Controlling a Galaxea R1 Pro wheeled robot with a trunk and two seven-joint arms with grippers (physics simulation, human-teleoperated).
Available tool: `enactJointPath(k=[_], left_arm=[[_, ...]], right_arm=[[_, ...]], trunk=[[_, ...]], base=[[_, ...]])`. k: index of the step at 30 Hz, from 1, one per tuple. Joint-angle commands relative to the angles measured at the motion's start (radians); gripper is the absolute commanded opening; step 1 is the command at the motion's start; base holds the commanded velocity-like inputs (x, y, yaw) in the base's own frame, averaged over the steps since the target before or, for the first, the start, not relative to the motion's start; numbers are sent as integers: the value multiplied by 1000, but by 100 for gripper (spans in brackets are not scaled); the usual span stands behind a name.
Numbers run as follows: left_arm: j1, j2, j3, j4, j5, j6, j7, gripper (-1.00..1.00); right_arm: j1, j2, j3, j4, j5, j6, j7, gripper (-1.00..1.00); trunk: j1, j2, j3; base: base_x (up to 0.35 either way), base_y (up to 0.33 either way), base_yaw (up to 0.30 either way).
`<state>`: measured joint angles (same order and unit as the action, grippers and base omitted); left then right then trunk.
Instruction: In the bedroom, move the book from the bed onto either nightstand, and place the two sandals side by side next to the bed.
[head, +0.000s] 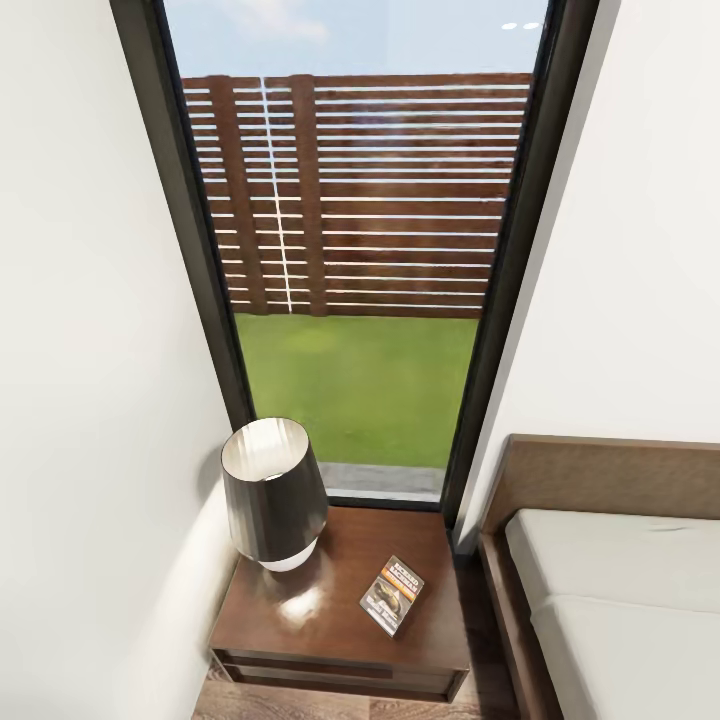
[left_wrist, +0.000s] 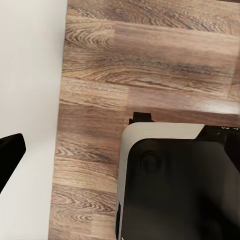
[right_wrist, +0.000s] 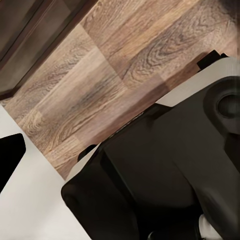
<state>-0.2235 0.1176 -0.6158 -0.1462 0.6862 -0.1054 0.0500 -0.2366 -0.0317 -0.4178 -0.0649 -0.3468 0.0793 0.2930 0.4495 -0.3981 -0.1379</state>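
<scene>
The book lies flat on the nightstand, right of a lamp, its orange band and dark picture facing up. The bed stands to the right, with an off-white mattress and brown headboard. The sandals are out of view. In the left wrist view, the two dark fingertips of my left gripper show, one in front of the white wall and one over my own base. In the right wrist view, the two dark fingertips of my right gripper show in front of the wall and over my base too. Both views show the jaws open, and nothing is seen held.
A dark-shaded lamp fills the nightstand's left half. A tall window is behind it and a white wall is close on the left. My own dark base is below the arms. A dark wood furniture edge lies near the right arm.
</scene>
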Motion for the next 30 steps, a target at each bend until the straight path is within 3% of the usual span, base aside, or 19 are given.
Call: enactJointPath(k=[1, 14, 30], left_arm=[[0, 0, -9, -1, 6, -2, 5, 100], [0, 0, -9, -1, 6, -2, 5, 100], [0, 0, -9, -1, 6, -2, 5, 100]], right_arm=[[1, -1, 1, -1, -11, 7, 3, 100], [5, 0, 1, 4, -11, 8, -10, 100], [11, 7, -1, 78, -12, 9, -10, 100]], trunk=[[1, -2, -2], [1, -2, -2], [1, -2, -2]], base=[[0, 0, 0], [0, 0, 0], [0, 0, 0]])
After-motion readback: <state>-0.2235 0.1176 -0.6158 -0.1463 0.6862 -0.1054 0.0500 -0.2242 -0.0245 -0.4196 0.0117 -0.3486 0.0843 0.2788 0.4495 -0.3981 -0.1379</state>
